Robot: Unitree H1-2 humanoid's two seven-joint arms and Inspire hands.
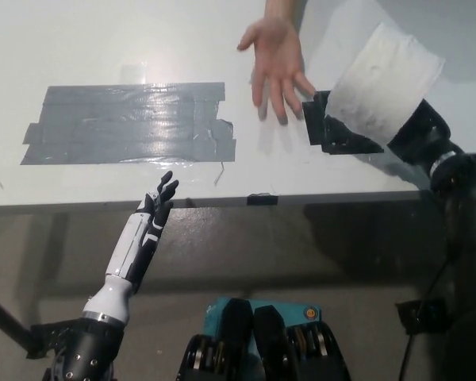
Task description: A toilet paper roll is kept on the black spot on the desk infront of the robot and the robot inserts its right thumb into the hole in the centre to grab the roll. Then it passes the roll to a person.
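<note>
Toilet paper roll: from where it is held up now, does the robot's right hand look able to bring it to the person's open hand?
Probably yes. The right hand holds the toilet paper roll lifted above the desk, and the person's hand lies open, palm up, just left of it with nothing between them. The left hand is held up at the desk's near edge.

Grey tape patch (127, 123) on desk

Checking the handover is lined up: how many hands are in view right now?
3. The robot's white left hand is held up open at the table's near edge, lower left. Its black right hand holds the toilet paper roll raised at right. A person's hand reaches in open, top centre.
</note>
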